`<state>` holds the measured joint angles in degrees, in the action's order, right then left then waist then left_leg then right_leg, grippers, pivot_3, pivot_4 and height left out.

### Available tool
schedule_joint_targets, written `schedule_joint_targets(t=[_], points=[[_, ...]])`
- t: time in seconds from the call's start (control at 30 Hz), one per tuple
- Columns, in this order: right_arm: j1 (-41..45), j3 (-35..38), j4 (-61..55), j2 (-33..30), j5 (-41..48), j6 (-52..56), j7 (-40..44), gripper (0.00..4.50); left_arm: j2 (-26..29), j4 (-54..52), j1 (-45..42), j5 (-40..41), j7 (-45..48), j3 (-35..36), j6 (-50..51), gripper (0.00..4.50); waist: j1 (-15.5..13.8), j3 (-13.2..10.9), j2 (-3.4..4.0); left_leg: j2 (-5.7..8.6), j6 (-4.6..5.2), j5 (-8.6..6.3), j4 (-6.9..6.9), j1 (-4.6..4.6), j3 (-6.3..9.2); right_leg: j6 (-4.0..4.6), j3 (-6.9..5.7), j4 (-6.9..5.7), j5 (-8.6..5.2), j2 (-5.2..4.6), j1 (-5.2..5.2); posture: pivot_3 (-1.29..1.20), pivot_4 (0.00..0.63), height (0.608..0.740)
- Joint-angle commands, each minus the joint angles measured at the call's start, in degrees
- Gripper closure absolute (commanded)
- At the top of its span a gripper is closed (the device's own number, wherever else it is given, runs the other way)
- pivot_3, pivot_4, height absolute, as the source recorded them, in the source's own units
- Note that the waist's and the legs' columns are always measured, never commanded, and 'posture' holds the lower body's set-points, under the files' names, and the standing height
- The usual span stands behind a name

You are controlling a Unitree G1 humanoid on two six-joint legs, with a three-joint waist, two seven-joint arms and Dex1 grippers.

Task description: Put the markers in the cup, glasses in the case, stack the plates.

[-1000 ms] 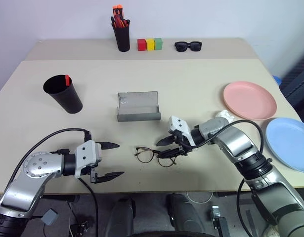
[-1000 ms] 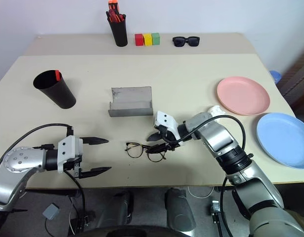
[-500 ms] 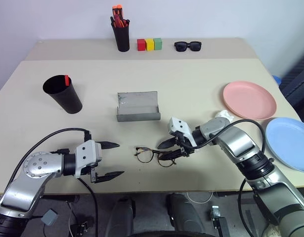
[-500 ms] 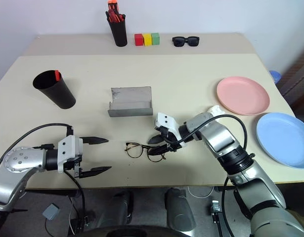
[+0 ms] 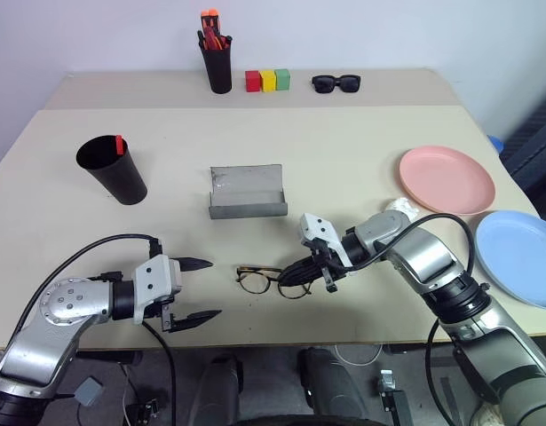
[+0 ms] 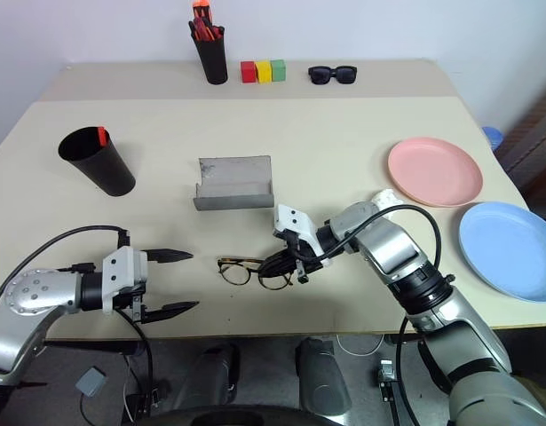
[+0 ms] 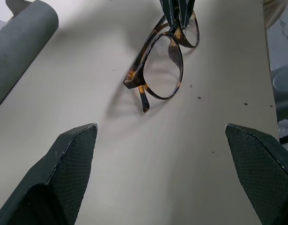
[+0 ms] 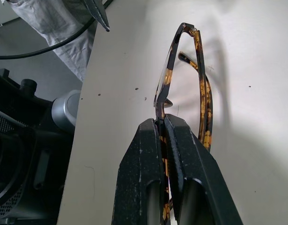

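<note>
The thin tortoiseshell glasses (image 5: 262, 280) lie on the table near its front edge. My right gripper (image 5: 296, 272) is shut on their frame at the right lens, and the close view shows the rim pinched between the fingertips (image 8: 158, 127). To the left of the glasses my left gripper (image 5: 214, 287) hovers open, holding nothing. The grey case (image 5: 248, 195) stands open just behind the glasses. At the left stands the black cup (image 5: 113, 173) with a marker's red cap (image 5: 119, 142) at its rim. The pink plate (image 5: 447, 179) and the blue plate (image 5: 519, 257) lie side by side at the right.
Along the back edge stand a black pen holder (image 5: 219, 64) with orange pens, coloured blocks (image 5: 269, 80) and black sunglasses (image 5: 336, 83). The blue plate reaches the table's right edge. Bare tabletop lies between the cup and the case.
My right gripper has shut on the glasses' frame, and the glasses have slid a little to the left. My left gripper has stayed open in place.
</note>
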<state>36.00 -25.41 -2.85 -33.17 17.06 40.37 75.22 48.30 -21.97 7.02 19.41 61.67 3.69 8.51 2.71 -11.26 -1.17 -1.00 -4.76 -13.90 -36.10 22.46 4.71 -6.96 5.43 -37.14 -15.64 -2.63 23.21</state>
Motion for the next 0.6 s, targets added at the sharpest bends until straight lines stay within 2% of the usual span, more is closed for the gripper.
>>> schedule_joint_targets(t=[0.03, 0.3, 0.43, 0.6], points=[[1.2, 1.0, 1.4, -0.9, -0.7, -1.2, -0.1, 4.45, 0.3, -1.8, 0.4, 0.8, -0.4, 1.7, -0.2, 0.00, 0.0, 0.0, 0.00, 0.00, 0.00, 0.00, 0.00, 0.00, 0.00, 0.00, 0.00, 0.00, 0.00, 0.00, 0.00, 0.00, 0.150, 0.740], [3.8, 11.9, 5.0, -1.0, 3.4, -5.5, -1.5, 4.45, -0.4, -2.0, 1.2, 1.6, -1.8, 2.9, 0.3, 0.00, -0.1, 0.0, 0.02, 0.01, 0.00, 0.00, -0.02, 0.05, -0.02, 0.01, 0.00, 0.02, 0.00, -0.02, 0.02, 0.00, 0.150, 0.740], [5.9, 16.4, 9.9, 0.9, 2.9, -12.6, -4.1, 4.45, -4.8, -3.6, 0.0, 7.5, -8.4, 7.9, 5.5, 0.00, 0.0, 0.0, 0.02, 0.00, 0.00, 0.00, 0.05, 0.04, -0.01, -0.03, 0.00, 0.03, 0.02, -0.01, 0.04, 0.00, 0.150, 0.740], [9.7, 17.3, 16.4, 4.6, 1.8, -19.8, -5.4, 4.45, -8.2, -4.6, -4.1, 15.5, -16.9, 13.7, 15.2, 0.00, 0.1, 0.0, 0.01, 0.01, 0.00, 0.00, 0.00, 0.04, 0.00, -0.18, 0.00, -0.01, 0.10, -0.01, 0.04, 0.00, 0.150, 0.740]])
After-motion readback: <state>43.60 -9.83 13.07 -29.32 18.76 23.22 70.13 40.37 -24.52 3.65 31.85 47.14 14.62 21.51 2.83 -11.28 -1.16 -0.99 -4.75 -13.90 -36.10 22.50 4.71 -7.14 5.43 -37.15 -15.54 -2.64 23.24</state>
